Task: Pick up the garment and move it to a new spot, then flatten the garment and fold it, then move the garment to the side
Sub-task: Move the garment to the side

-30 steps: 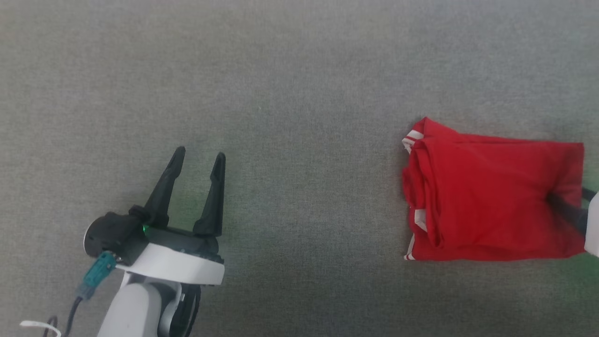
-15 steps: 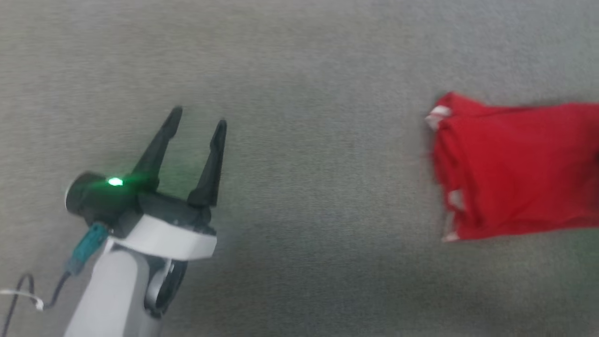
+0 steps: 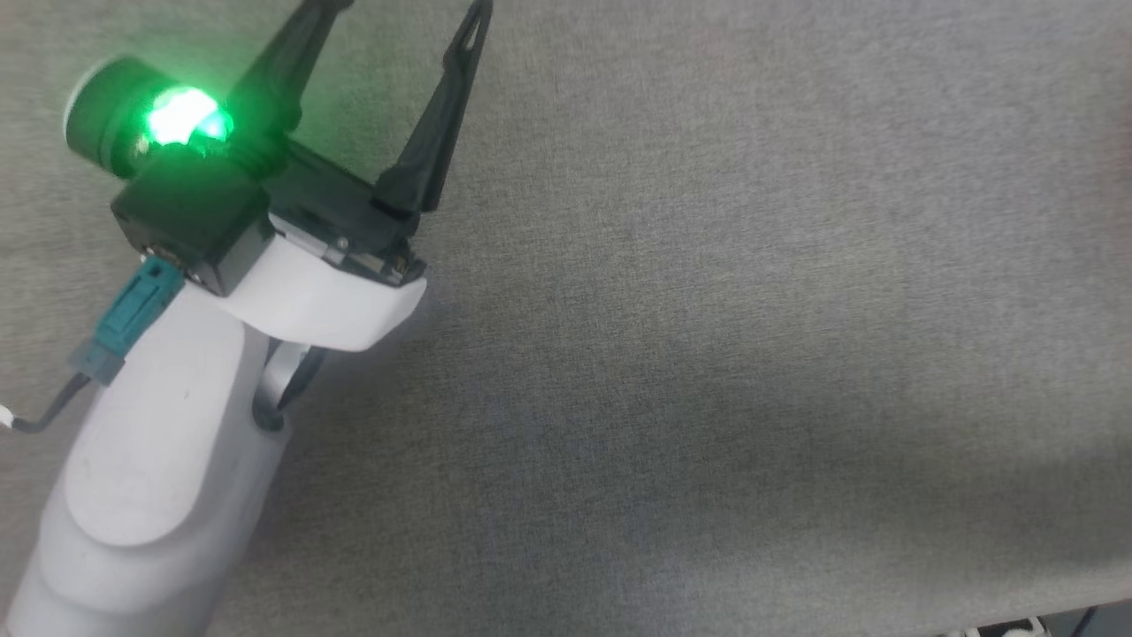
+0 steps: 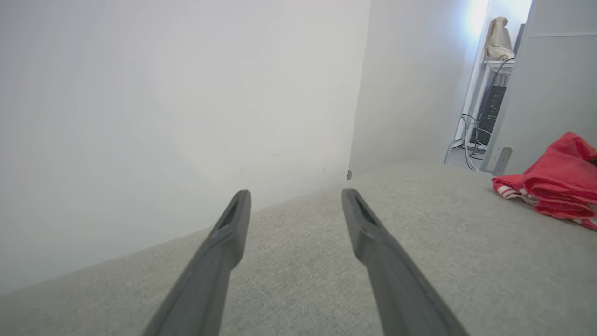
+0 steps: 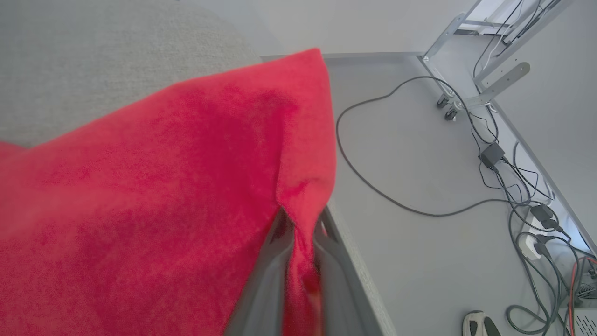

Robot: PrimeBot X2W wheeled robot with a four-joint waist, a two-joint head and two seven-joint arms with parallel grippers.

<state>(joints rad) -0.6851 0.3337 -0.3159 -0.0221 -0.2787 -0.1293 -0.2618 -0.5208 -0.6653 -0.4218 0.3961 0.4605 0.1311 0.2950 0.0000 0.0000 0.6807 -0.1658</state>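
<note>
The garment [image 5: 163, 186] is a folded red jersey lying on the grey table [image 5: 93, 56]. My right gripper [image 5: 301, 224] is shut on its red edge, right at the table's edge, and the fabric rises into a peak between the fingers. In the left wrist view the garment [image 4: 559, 182] lies at the far right, with white-and-red striped trim at its near end. There my left gripper [image 4: 295, 196] stands open and holds nothing, well away from the garment. In the head view the left gripper [image 3: 402, 9] is at the upper left, fingers spread, with a green light glowing on its wrist.
A white wall [image 4: 163, 93] stands past the table's far edge. Beside the table's edge [image 5: 354, 270] the floor holds black cables [image 5: 373, 186], power adapters, a wheeled desk frame [image 5: 466, 93] and a shoe [image 5: 480, 324]. Grey tabletop [image 3: 752, 354] spreads to the right of the left arm.
The right gripper has shut on the garment's edge. The head camera has shifted, so the garment has slid out of its picture to the right and the left gripper sits higher and larger.
</note>
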